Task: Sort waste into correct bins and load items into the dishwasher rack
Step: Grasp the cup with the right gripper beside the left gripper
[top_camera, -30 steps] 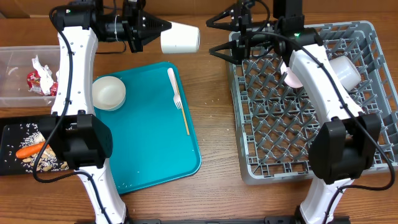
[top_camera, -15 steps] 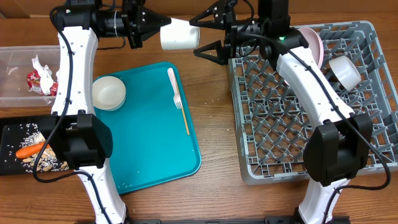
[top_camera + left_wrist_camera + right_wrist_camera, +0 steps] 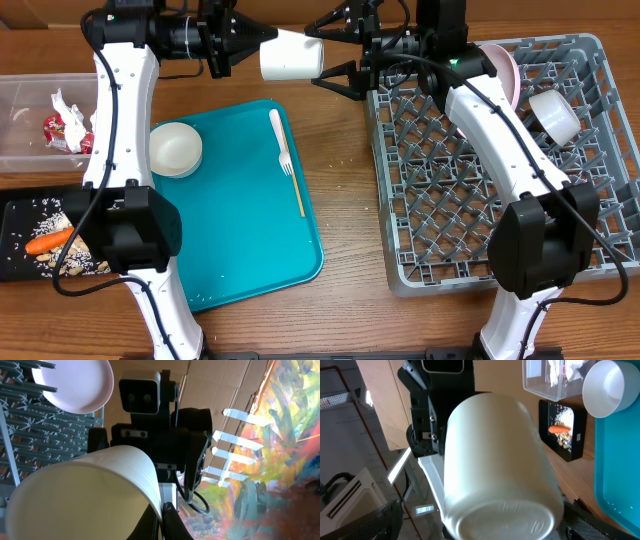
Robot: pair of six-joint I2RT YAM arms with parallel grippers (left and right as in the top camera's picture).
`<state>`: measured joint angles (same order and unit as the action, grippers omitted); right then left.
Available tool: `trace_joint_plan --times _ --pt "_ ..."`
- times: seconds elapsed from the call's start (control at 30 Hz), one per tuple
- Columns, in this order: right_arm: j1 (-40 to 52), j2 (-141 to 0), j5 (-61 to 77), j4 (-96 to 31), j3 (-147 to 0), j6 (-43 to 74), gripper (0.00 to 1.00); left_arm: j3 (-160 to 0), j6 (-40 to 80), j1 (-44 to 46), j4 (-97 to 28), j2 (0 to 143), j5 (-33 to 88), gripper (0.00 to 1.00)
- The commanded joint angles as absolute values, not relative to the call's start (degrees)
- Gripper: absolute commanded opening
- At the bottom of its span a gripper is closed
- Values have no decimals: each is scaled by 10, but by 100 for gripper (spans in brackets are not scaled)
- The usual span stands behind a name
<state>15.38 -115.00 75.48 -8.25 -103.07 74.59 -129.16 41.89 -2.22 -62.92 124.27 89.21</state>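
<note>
while it is held on its side in the air above the far edge of the table, the small white cup point(image 3: 291, 57) is pinched at its rim by the left gripper point(image 3: 258, 40), whose jaws are pressed together on the cup wall, as is seen up close in the left wrist view, where the rim of the cup point(image 3: 85, 490) meets a dark fingertip point(image 3: 170, 520). the base of the cup is pointed toward the right gripper point(image 3: 332, 53), whose jaws are spread wide to either side of that end; whether they touch it cannot be told. in the right wrist view the cup's base point(image 3: 495, 465) fills the middle of the frame. just beside the cup, to the right, the dishwasher rack point(image 3: 395, 270) is seen, with the pale pink plate point(image 3: 503, 70) stood on edge near its far side and a white bowl point(image 3: 555, 115) tilted among the pegs nearby. below the cup the teal serving tray point(image 3: 240, 230) is laid flat, with a second white bowl point(image 3: 175, 148) at its left corner and the white fork point(image 3: 288, 160) lying along it. at the far left the clear tub point(image 3: 20, 140) is seen to hold the red wrapper point(image 3: 55, 128) and a white napkin point(image 3: 68, 108), and in the black tray point(image 3: 15, 250) near it the carrot point(image 3: 48, 242) and the rice scraps point(image 3: 75, 262) are gathered.
</note>
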Motion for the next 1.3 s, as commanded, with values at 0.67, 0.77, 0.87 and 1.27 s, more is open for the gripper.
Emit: trace_joint_plan --times 0.67,0.77,0.87,1.27 --pt "168 -1150 726 -78 -1031 737 100 -1303 422 0 -627 1217 906 4" --pt "168 -1150 726 -78 -1031 738 100 -1303 422 -1 -627 1217 906 4" --pt "168 -1150 725 -78 -1031 738 99 -1303 422 -1 -626 1217 906 4" --pt "165 -1150 703 -78 -1031 738 85 -1303 422 -4 -625 1217 906 4"
